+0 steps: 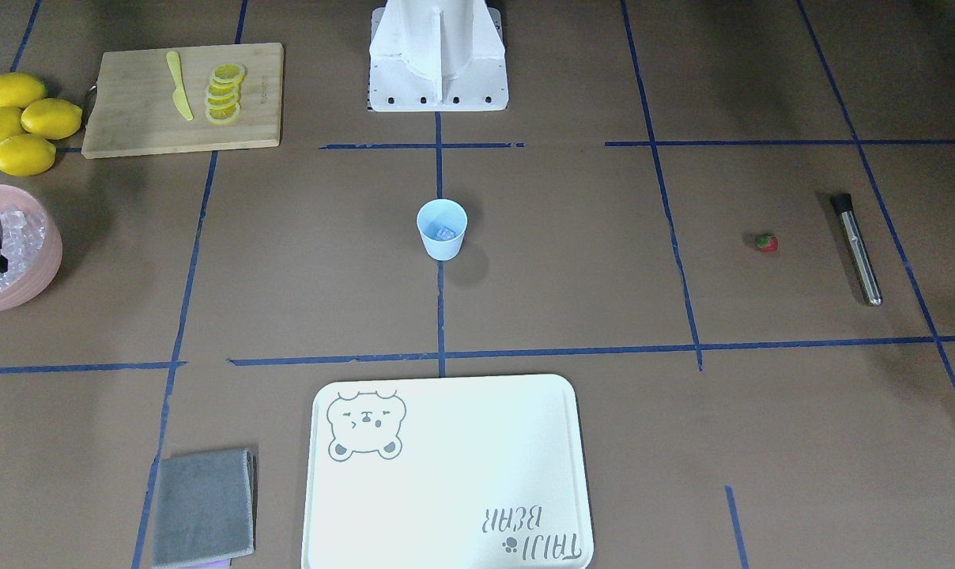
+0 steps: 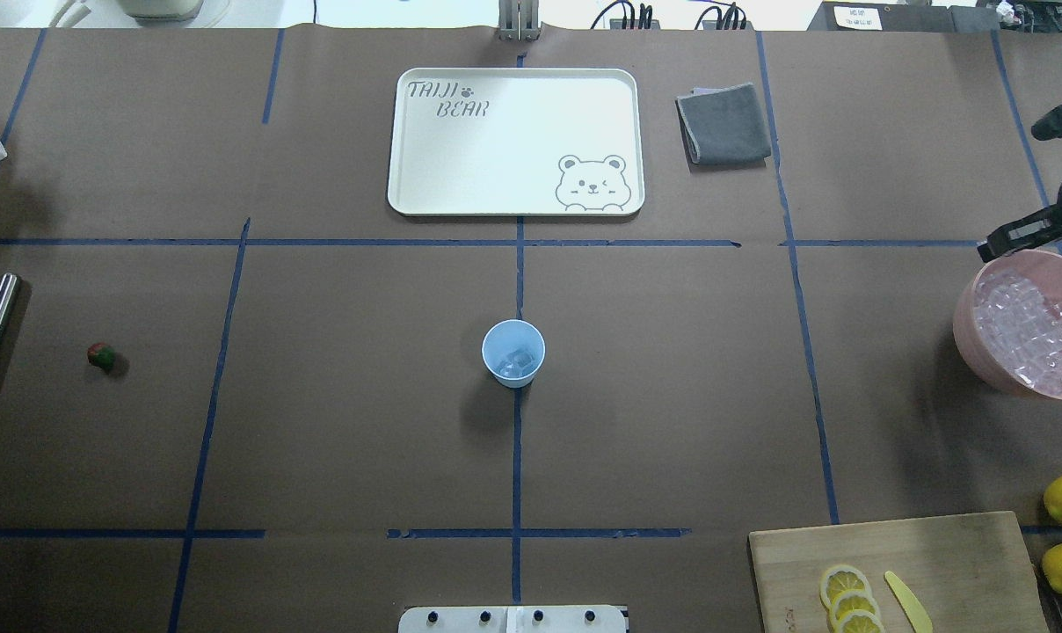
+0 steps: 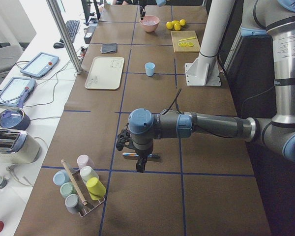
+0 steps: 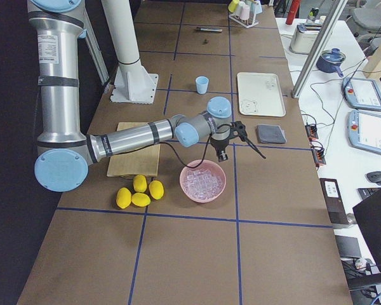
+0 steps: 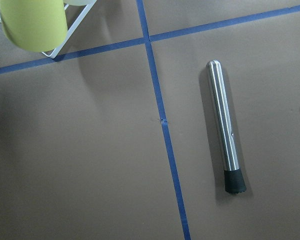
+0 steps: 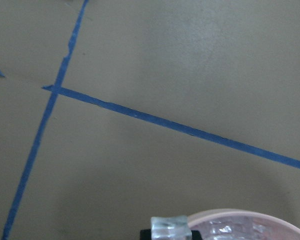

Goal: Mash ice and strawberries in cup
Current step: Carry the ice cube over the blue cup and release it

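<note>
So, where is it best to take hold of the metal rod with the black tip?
Probably grip the metal rod at mid-shaft, coming straight down from above with jaws across its width. It lies flat, long and thin, so both sides look free.

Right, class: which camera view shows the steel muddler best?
The left wrist view: the muddler lies whole, large and sharp. The front-facing view shows it whole but small; the overhead has it at the frame's edge; the side views, tiny or partly hidden; the right wrist view, nothing.
</note>
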You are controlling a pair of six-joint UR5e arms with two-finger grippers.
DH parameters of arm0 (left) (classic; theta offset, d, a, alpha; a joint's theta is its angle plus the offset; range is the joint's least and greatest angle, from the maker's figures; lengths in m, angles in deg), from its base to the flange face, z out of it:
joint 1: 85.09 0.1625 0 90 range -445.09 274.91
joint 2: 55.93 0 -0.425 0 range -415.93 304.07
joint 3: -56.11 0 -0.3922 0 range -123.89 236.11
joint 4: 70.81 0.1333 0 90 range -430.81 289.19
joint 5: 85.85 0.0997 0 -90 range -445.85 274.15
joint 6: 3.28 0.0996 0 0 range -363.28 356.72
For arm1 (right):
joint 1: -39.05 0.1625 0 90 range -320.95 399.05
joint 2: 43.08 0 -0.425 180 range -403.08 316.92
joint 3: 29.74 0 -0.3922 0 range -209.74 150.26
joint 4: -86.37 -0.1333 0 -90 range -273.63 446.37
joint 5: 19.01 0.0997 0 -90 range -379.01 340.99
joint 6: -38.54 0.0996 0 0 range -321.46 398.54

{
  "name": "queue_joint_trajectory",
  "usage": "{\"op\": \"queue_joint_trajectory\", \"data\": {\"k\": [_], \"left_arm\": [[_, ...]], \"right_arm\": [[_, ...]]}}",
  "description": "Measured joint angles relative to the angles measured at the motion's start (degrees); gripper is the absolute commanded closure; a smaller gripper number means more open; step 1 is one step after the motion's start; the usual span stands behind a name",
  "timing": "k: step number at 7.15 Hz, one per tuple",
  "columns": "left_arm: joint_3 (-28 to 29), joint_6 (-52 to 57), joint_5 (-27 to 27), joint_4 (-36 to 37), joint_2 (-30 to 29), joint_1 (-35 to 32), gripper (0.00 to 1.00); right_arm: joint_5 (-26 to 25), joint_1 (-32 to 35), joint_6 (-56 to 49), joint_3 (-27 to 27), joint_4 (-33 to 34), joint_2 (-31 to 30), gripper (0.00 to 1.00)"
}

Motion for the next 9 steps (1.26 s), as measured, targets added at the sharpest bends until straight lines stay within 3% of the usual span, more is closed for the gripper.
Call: {"op": "queue_joint_trajectory", "data": {"k": [2,5,8,9], "left_arm": [[0.00,0.00,0.00,0.00,0.00,0.00,0.00],[0.08,0.00,0.00,0.00,0.00,0.05,0.00],[0.26,0.00,0.00,0.23,0.00,0.09,0.00],[0.33,0.00,0.00,0.30,0.00,0.09,0.00]], "right_arm": [[-4.33,-10.06,12.83,-0.81,1.00,7.96,0.91],[-17.47,-27.20,37.30,1.73,6.35,25.27,0.90],[-24.66,-35.62,51.34,5.26,13.22,39.16,0.88],[-26.00,-37.27,53.26,6.67,13.52,41.28,0.80]]}}
